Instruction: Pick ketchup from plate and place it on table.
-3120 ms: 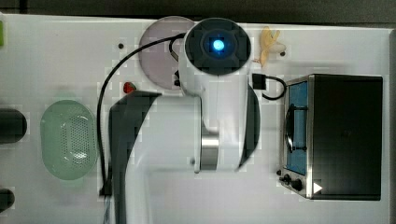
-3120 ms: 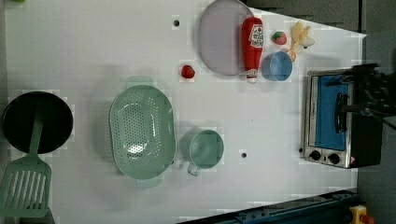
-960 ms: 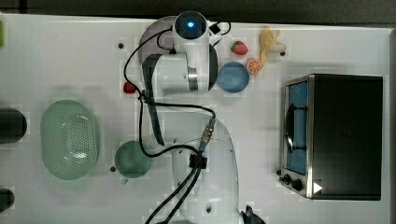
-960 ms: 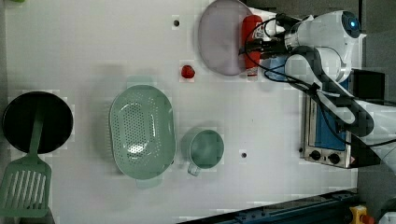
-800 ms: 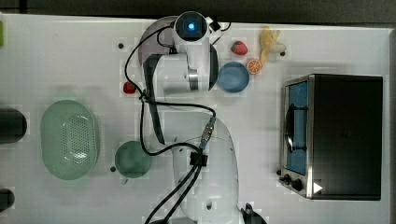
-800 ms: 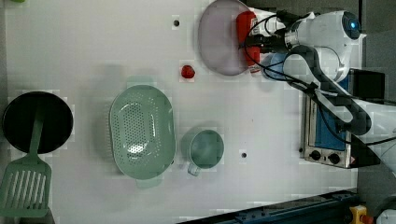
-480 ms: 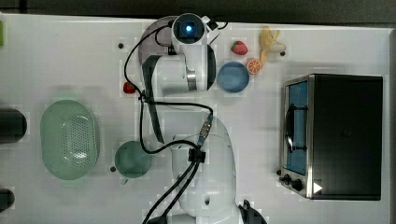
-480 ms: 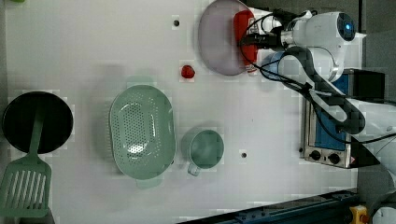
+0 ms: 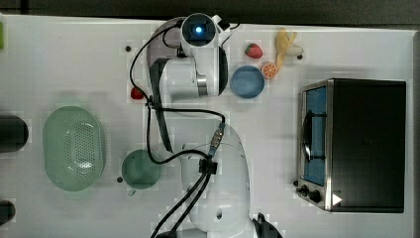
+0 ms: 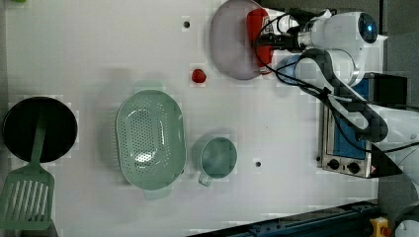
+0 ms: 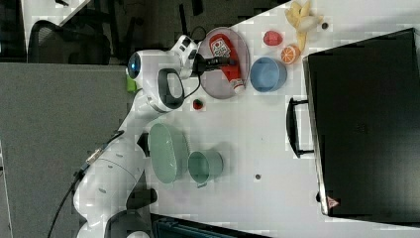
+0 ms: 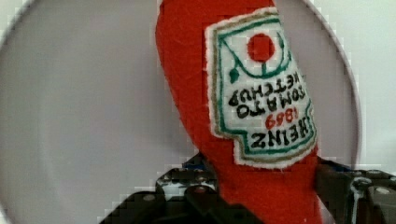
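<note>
Up close, the gripper (image 12: 261, 196) has its fingers clamped around the ketchup (image 12: 243, 107), a soft red felt bottle lying on the plate (image 12: 93, 116). Farther out sits the blue bowl (image 11: 268, 74). That plush body could squash and slip out on the lift, or swing into the bowl.

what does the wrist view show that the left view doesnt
The wrist view alone shows the ketchup's stitched white label, reading Heinz tomato ketchup, with the gripper closed around its red fabric body. The left view alone shows the wider table: a green colander, a green cup, a black pan, a spatula, a toaster oven. Both show the ketchup lying on the mauve-grey plate.
</note>
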Available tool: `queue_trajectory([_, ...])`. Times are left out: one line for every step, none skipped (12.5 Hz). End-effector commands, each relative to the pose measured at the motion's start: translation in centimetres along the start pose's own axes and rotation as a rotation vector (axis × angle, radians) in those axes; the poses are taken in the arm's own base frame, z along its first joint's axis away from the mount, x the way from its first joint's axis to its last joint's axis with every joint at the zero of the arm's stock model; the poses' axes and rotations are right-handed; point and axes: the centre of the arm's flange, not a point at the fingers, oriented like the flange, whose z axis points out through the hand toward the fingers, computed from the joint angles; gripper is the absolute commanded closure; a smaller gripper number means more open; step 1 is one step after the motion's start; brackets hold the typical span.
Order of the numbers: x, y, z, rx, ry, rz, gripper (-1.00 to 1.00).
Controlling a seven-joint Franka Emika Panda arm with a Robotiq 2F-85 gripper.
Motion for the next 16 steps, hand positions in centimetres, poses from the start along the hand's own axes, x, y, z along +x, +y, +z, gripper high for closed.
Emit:
queue_trajectory([2.5,0.3,-11.3,0.039,0.1,0.033,-0.25])
queue_trajectory([2.0,0.7,-13.8,0.044,0.061,0.05,-0.25])
queue_trajectory([1.2,1.1,-16.2,0.039,0.015,0.058,-0.25])
queue_trajectory([0.3,1.8,-18.5,0.026,-0.024,0.064,-0.25])
queue_trajectory([-0.7,2.6,-20.8,0.015,-0.053,0.073,-0.25])
queue_trajectory([-1.9,3.4,-22.8,0.004,-0.082,0.083,-0.25])
queue_trajectory([-3.3,4.3,-24.3,-0.006,-0.11,0.095,-0.25])
queue_trajectory([-4.9,5.3,-25.1,-0.015,-0.138,0.108,-0.25])
queue_trajectory([-6.4,6.2,-25.3,-0.022,-0.158,0.122,-0.25])
queue_trajectory([-7.9,7.0,-25.1,-0.027,-0.174,0.135,-0.25])
queue_trajectory([-9.4,7.7,-24.5,-0.03,-0.191,0.147,-0.25])
queue_trajectory([-11.0,8.2,-24.0,-0.029,-0.202,0.16,-0.25])
queue_trajectory([-12.4,8.7,-23.4,-0.027,-0.205,0.171,-0.25])
queue_trajectory([-13.7,9.1,-22.5,-0.024,-0.197,0.18,-0.25])
queue_trajectory([-15.0,9.4,-21.4,-0.019,-0.184,0.19,-0.25])
queue_trajectory([-16.2,9.6,-19.9,-0.006,-0.173,0.205,-0.25])
